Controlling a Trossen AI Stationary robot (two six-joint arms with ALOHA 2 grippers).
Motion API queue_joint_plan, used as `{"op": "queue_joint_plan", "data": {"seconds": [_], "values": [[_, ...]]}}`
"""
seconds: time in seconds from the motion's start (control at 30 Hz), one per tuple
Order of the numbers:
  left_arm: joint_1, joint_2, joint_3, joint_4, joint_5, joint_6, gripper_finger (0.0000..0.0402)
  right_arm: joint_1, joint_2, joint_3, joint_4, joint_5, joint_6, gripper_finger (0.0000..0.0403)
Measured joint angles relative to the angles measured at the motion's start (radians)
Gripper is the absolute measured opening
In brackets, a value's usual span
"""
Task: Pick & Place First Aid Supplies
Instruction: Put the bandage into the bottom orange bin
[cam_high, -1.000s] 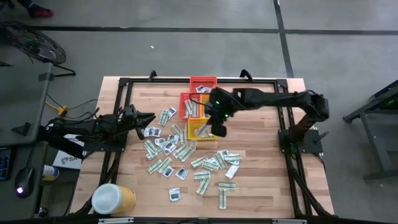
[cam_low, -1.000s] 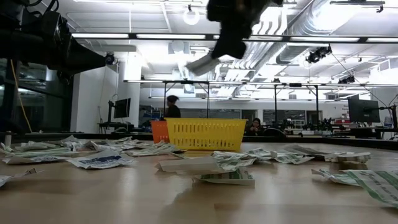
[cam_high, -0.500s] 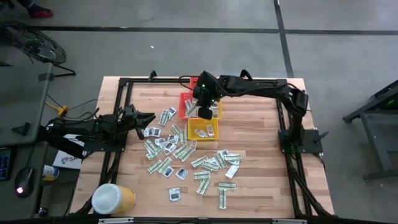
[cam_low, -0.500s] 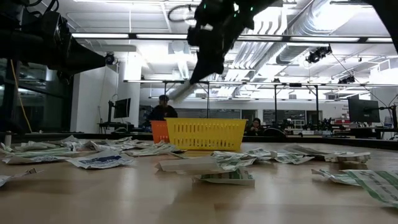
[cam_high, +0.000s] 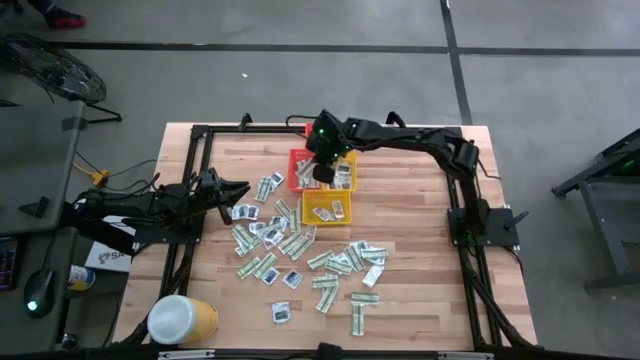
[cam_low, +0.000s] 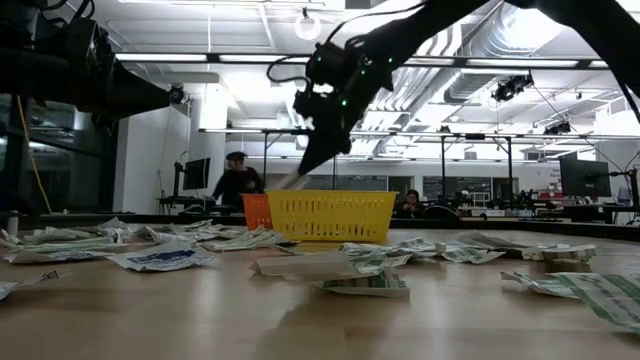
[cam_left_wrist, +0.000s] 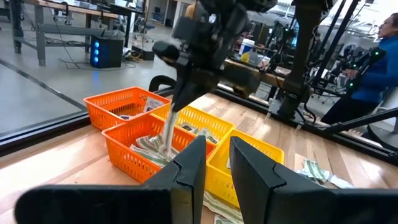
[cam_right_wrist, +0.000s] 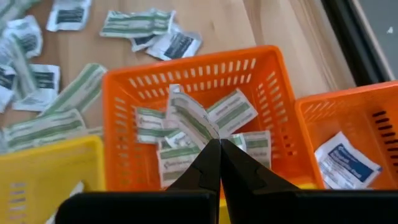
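Your right gripper (cam_right_wrist: 214, 144) hangs over the orange basket (cam_right_wrist: 273, 112), its jaws pinched fully together on one end of a green-and-white strip (cam_right_wrist: 189, 118), which sticks out ahead of the fingertips and slants down toward the strips already lying in that basket. The grip looks to be on the packet's edge only, so the main risk I see is that it swings or slides free too soon; a light, flat packet can flutter, and with the basket's rim not far to either side of the jaws it could land on the wall, in the neighbouring basket with the blue-marked white packet (cam_right_wrist: 347, 159), or in the yellow basket (cam_right_wrist: 43, 174) just on the other side. You also risk the strip clinging to one finger when the jaws part, then riding back out with the arm. Lowering too far could press the fingertips into the pile and shove the light basket out of line. The rest of the first aid supplies (cam_high: 290, 250) lie scattered on the table (cam_high: 420, 300), well away from these jaws. Your left gripper (cam_left_wrist: 214, 163) waits at the table's left side, its jaws a narrow gap apart with nothing between them, pointing at the baskets; it is far enough off that I judge collision unlikely.
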Motion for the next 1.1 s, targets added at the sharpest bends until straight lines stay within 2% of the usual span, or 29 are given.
{"op": "queue_joint_plan", "data": {"seconds": [0.33, 0.53, 0.73, 0.97, 1.1], "values": [[0.000, 0.000, 0.000, 0.000, 0.000, 0.000, 0.0073, 0.000, 0.034, 0.000, 0.050, 0.029, 0.022, 0.0011], [0.000, 0.000, 0.000, 0.000, 0.000, 0.000, 0.0073, 0.000, 0.034, 0.000, 0.051, 0.014, 0.091, 0.0061], [0.000, 0.000, 0.000, 0.000, 0.000, 0.000, 0.0073, 0.003, 0.021, -0.005, 0.042, 0.090, 0.227, 0.0106], [0.000, 0.000, 0.000, 0.000, 0.000, 0.000, 0.0073, 0.037, -0.063, -0.004, -0.128, 0.089, 0.274, 0.0118], [0.000, 0.000, 0.000, 0.000, 0.000, 0.000, 0.0073, 0.066, -0.121, -0.026, -0.205, 0.131, 0.266, 0.0118]]}}
